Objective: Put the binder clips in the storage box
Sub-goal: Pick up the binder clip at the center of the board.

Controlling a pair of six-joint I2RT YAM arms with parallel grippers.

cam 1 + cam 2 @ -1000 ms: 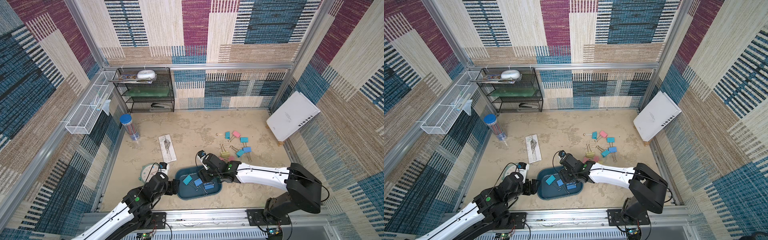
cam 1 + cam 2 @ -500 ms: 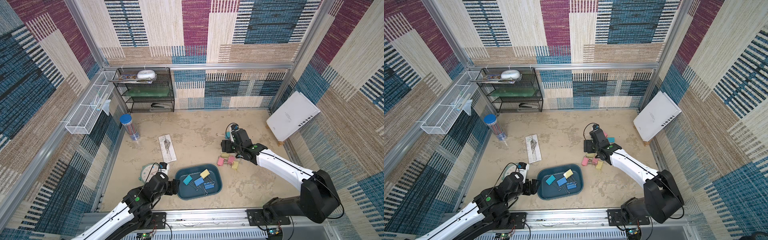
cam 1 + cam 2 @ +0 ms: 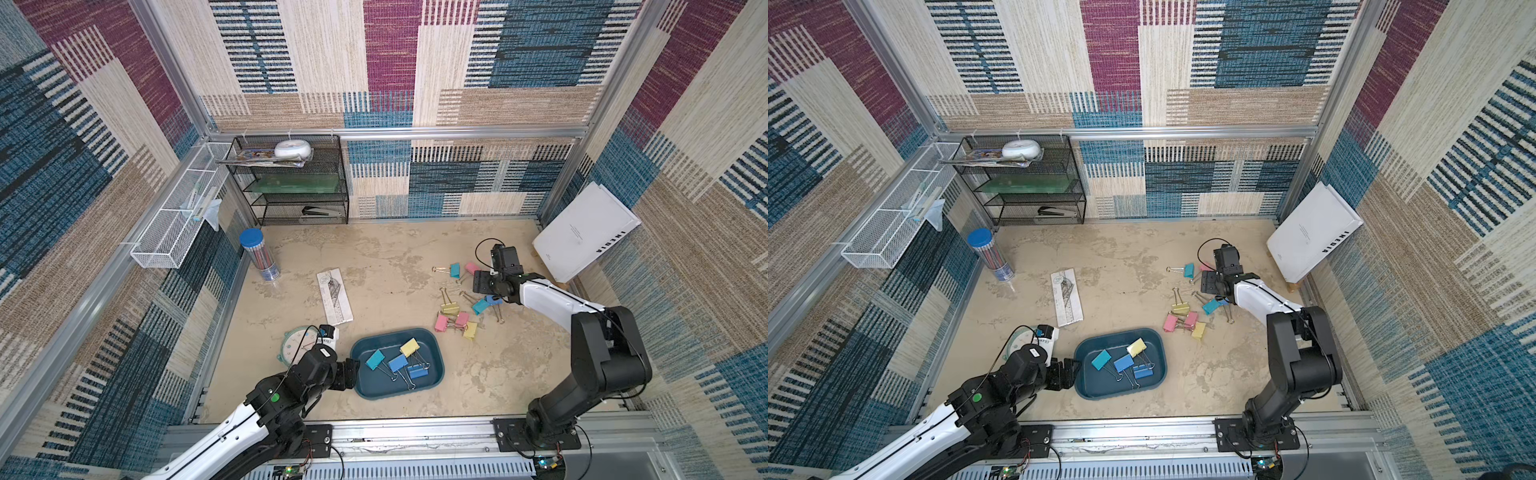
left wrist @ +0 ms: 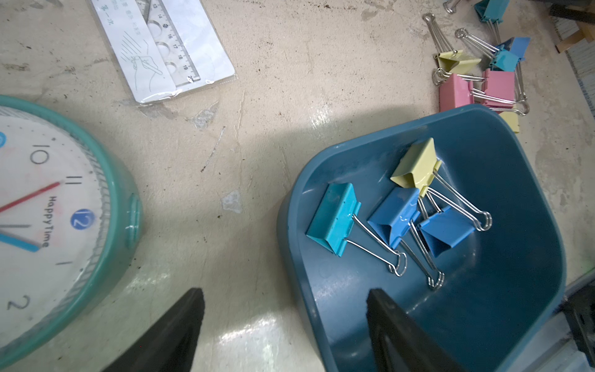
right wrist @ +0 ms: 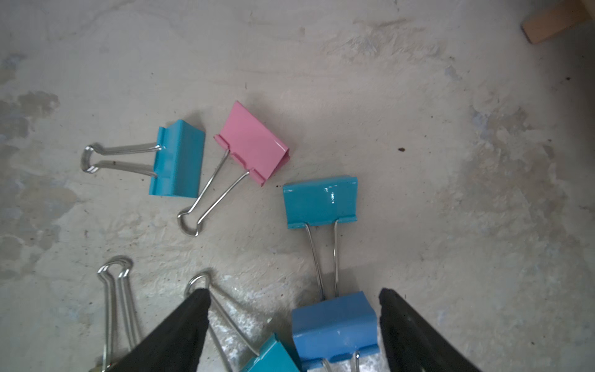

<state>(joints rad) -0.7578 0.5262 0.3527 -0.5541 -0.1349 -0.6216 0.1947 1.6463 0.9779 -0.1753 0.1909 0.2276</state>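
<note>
**Location.** 4 binder clips (image 3: 398,363) lie inside the storage box (image 3: 372,384), which sits near the front edge of the table (image 3: 374,257). At least 8 more clips are scattered on the table, the nearest right beside the box, on the right arm's side.

**Right gripper** (image 5: 293,291): released and empty. Its jaws are spread wide and still above the table, with a blue clip (image 5: 333,322) lying below the fingers. Neither finger touches it.

**Left gripper** (image 4: 285,290): released, holding nothing. 1 finger is over the box interior and 1 is outside its wall.

**Handling assessment.** The clips appear light and rigid. They are folded painted steel with a glossy finish, so they are likely slick under the pads. The wire handles pivot and would swing if taken alone. The recommended hold is across the 2 flat faces of the body, close to the spine.

**Caution.** A teal clip (image 5: 320,201) runs its handles up to the blue clip, and a second teal body (image 5: 273,354) lies against its side. A lift may drag either one.
</note>
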